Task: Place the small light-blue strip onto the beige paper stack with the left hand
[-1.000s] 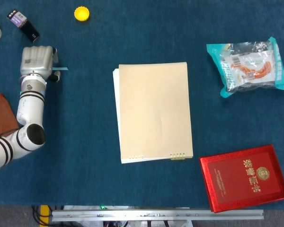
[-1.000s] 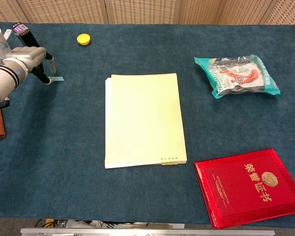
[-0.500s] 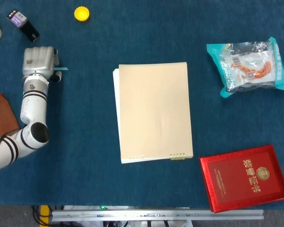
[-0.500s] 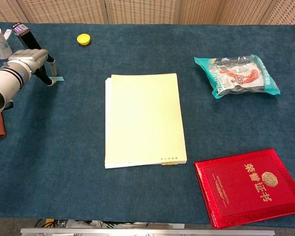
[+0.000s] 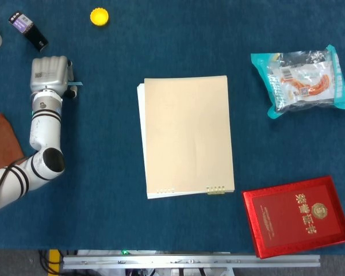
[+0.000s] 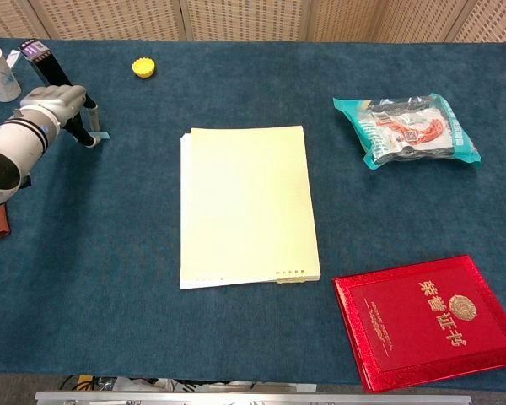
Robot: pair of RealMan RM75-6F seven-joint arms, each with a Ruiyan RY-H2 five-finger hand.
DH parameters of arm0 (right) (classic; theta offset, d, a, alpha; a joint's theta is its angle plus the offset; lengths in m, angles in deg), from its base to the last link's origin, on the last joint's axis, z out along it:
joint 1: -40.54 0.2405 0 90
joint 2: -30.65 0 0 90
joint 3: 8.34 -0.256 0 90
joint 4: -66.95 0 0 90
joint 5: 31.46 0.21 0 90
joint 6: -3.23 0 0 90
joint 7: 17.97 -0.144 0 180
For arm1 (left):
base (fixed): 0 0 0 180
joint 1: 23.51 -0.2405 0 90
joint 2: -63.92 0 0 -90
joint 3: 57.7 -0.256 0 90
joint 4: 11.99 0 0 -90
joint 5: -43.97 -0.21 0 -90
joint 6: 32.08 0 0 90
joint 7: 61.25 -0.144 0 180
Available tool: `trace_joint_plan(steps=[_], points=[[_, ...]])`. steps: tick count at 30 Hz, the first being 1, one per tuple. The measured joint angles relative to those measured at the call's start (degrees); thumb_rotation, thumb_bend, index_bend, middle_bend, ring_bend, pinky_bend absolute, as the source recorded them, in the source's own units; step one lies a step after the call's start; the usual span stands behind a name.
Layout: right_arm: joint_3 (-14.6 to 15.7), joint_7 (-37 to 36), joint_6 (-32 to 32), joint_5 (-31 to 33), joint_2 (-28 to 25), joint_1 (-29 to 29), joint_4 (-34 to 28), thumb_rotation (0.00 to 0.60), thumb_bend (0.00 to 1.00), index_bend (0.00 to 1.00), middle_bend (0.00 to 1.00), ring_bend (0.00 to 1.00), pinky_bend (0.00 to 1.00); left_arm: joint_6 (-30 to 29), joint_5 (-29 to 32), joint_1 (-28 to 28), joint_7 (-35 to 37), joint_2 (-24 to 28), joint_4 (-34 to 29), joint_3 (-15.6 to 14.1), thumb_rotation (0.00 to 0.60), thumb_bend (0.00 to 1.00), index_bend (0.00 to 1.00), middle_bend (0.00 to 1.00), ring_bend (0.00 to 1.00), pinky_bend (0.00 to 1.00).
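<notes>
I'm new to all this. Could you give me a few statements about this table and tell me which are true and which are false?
1. The left hand is at the small light-blue strip. True.
2. The strip already lies on the beige paper stack. False: it is far off to the stack's left, at the fingers.
3. A yellow bottle cap lies on the cloth. True.
4. The red booklet sits on the stack. False: it lies apart, near the table's front right corner.
5. The right hand is over the snack bag. False: no right hand shows.

A red booklet (image 5: 299, 215) lay at the near right, a snack packet (image 5: 302, 79) far right, a yellow cap (image 5: 99, 16) far left.
</notes>
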Motion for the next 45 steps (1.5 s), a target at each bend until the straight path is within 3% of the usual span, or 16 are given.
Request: trace_joint_plan(steps=[18,35,40,45], points=[[-0.07,-0.51,-0.65,0.08,-0.13,-0.64,0.24,0.600,0.34,0.46,0.41,0.41,0.37,0.18,0.13,-0.28,-1.12,-1.31,1.97,1.03,0.600,0.32,0.54,1.00,1.00,1.00],[-0.16,-0.56,-0.82,0.07,-0.22,-0.89,0.19,0.600,0.34,0.46,0.41,0.41,0.37,0.75,-0.43,-0.53,-1.27,-1.90,2.85,1.85,0.600,0.42,0.57,1.00,1.00,1.00],[-0.21,-0.80,-0.74,0.05,-0.19,-0.88,0.37,0.600,0.34,0.46,0.41,0.41,0.37,0.34,-1.58,-0.65,-0.78,-0.38,0.37,2.17,0.600,0.43,0.58,1.00,1.00,1.00],[-0.22,-1.11,-0.11,-0.13,0.30,-0.49,0.81,0.600,0.34,0.46,0.41,0.41,0.37,0.00,-3.11,-0.93,-0.48,4.32,-7.30,2.28,0.600,0.42,0.58,1.00,1.00,1.00]])
